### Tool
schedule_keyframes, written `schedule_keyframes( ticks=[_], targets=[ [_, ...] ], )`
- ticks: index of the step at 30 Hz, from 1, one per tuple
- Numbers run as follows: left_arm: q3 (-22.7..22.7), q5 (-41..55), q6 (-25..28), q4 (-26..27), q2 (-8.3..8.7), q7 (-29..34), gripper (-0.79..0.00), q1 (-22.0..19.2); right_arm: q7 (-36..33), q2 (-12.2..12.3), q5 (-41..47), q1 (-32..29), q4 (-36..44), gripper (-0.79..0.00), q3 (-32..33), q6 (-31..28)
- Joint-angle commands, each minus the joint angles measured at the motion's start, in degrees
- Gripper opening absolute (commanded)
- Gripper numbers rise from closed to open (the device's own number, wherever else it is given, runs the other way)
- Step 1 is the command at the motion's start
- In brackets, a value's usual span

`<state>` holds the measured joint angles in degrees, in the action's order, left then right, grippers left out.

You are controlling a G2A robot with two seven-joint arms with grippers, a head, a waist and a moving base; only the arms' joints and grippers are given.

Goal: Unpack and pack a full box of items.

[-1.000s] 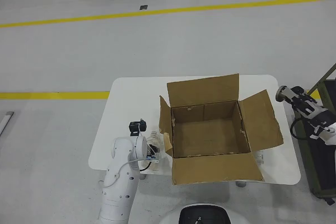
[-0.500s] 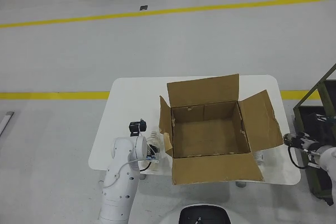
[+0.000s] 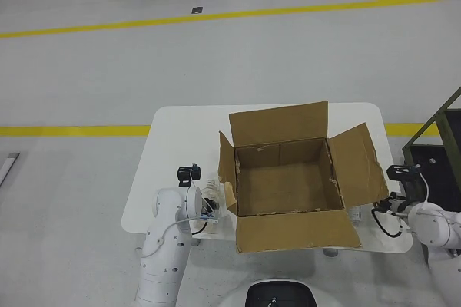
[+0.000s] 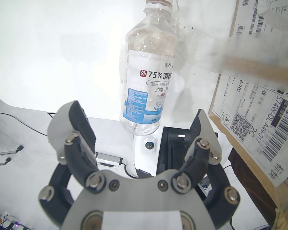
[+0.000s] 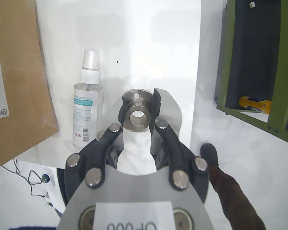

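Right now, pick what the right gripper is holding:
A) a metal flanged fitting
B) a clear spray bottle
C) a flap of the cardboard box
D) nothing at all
A: in the right wrist view the right gripper is shut on a metal flanged fitting, while the spray bottle rests on the table apart from its fingers.

Blurred box flap [image 4: 255, 57] (left wrist view)
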<state>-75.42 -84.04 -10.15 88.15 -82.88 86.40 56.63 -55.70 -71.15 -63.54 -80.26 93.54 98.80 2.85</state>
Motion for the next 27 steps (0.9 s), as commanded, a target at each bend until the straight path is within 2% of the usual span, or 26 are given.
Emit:
schedule_keyframes(
  ticks=[1,2,6,9,10,12,13,15,17,20,21,22,23,24,25,27],
  targets=[
    [0.0,0.0,0.0,0.0,0.0,0.0,0.0,0.0,-0.1,0.1,-0.3,0.7,-1.7,-0.785,-0.3,-0.2],
    [0.0,0.0,0.0,0.0,0.0,0.0,0.0,0.0,-0.2,0.2,-0.6,1.0,-2.6,-0.785,-0.5,-0.4],
    [0.0,0.0,0.0,0.0,0.0,0.0,0.0,0.0,0.2,0.3,-0.5,2.0,-4.7,-0.662,-1.1,-0.7],
    [0.0,0.0,0.0,0.0,0.0,0.0,0.0,0.0,0.6,0.3,-0.1,2.4,-5.9,-0.542,-1.4,-0.9],
    [0.0,0.0,0.0,0.0,0.0,0.0,0.0,0.0,0.7,0.4,0.0,2.5,-6.1,-0.434,-1.5,-1.0],
    [0.0,0.0,0.0,0.0,0.0,0.0,0.0,0.0,0.8,0.4,0.4,2.5,-6.3,-0.397,-1.4,-0.9],
    [0.0,0.0,0.0,0.0,0.0,0.0,0.0,0.0,1.0,0.5,0.5,2.4,-6.2,-0.219,-1.3,-1.0],
    [0.0,0.0,0.0,0.0,0.0,0.0,0.0,0.0,1.4,0.5,1.4,2.3,-5.9,-0.268,-1.0,-1.1],
    [0.0,0.0,0.0,0.0,0.0,0.0,0.0,0.0,2.4,0.6,2.7,2.0,-5.2,-0.209,-0.5,-1.5],
    [0.0,0.0,0.0,0.0,0.0,0.0,0.0,0.0,6.6,0.6,6.1,1.1,-2.4,-0.169,1.3,-2.4],
    [0.0,0.0,0.0,0.0,0.0,0.0,0.0,0.0,7.9,0.7,6.2,0.4,-1.4,-0.179,1.8,-2.4],
    [0.0,0.0,0.0,0.0,0.0,0.0,0.0,0.0,10.8,0.6,7.3,-0.2,0.3,-0.249,2.5,-2.2],
    [0.0,0.0,0.0,0.0,0.0,0.0,0.0,0.0,14.6,0.5,8.1,-1.0,1.6,-0.271,3.4,-2.0],
    [0.0,0.0,0.0,0.0,0.0,0.0,0.0,0.0,18.2,0.5,7.6,-1.9,2.4,-0.502,4.1,-0.8],
    [0.0,0.0,0.0,0.0,0.0,0.0,0.0,0.0,22.9,0.3,8.3,-2.5,3.8,-0.785,4.6,0.2],
    [0.0,0.0,0.0,0.0,0.0,0.0,0.0,0.0,31.1,0.0,8.8,-4.1,5.8,-0.785,4.8,0.1]
  ],
)
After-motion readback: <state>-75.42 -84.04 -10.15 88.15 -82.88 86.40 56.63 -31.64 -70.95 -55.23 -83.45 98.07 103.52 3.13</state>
